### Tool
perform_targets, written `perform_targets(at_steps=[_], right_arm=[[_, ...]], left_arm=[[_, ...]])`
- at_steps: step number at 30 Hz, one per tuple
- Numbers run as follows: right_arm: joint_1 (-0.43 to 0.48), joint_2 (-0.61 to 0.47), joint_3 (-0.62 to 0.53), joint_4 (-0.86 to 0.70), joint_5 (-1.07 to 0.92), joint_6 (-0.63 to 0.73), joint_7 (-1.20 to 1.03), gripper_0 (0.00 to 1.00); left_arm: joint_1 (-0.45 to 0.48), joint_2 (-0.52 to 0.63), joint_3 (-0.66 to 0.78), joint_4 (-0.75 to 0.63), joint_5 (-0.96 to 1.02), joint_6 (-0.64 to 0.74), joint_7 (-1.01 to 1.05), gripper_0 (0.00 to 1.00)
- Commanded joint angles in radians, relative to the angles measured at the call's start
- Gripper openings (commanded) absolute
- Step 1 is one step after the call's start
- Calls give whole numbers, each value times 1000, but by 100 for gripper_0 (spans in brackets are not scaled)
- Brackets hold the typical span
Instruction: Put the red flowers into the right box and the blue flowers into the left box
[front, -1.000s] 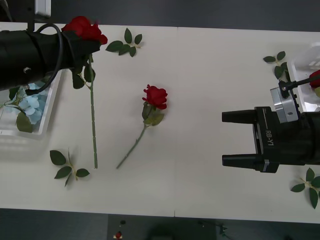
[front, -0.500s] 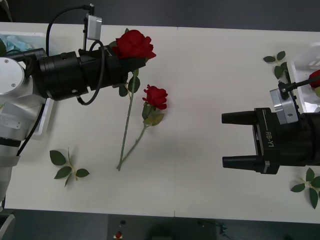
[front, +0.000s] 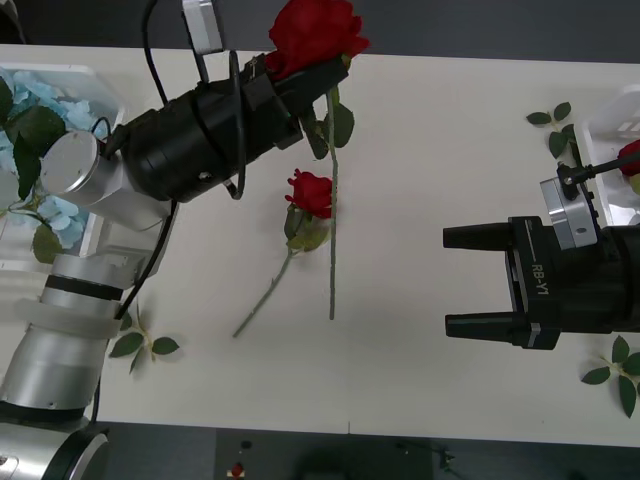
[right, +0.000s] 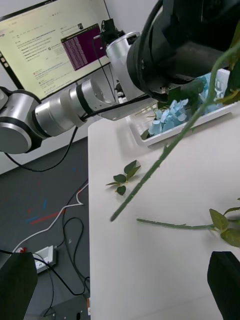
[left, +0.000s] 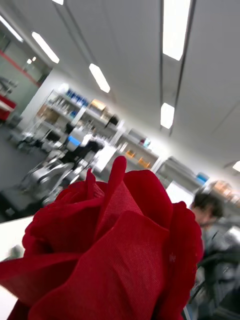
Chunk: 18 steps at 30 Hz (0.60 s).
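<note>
My left gripper (front: 300, 75) is shut on a red flower just below its bloom (front: 318, 35), held above the table's far middle. Its stem (front: 332, 240) hangs down free and crosses the right wrist view (right: 165, 160); the bloom (left: 110, 250) looms close in the left wrist view. Another red flower (front: 311, 192) lies on the table to the left of that stem. The left box (front: 98, 88) holds blue flowers (front: 40, 95). The right box (front: 608, 125) holds a red flower (front: 630, 158). My right gripper (front: 447, 279) hovers open at the right, nothing between its fingers (right: 225, 280).
Loose green leaf sprigs lie at the front left (front: 135, 340), the front right (front: 615, 370) and beside the right box (front: 555, 125). In the right wrist view a monitor (right: 55, 50) stands behind the left arm, and cables trail on the floor past the table's edge.
My left arm has swung right and risen with the red flower, from beside the left box to the table's far middle. The right arm has not moved.
</note>
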Motion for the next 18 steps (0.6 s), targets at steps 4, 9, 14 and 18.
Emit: perform_targets(at_steps=[4,9,14,18], right_arm=[[15,-27,-3,-17,-23,2,5,100],[4,-27,17,-17,-37,-7,5,100],[-32,-27,91,-17,-60,-45,-42,100],[-57,-26,150,-17,-72,-91,-101,100]], left_arm=[[-21,-7,-118,5,112,-1,-67,0],[-23,-7,-178,5,115,-12,-76,0],[-46,-13,-230,6,127,-60,-78,0],[-65,-27,-280,6,170,-119,-78,0]])
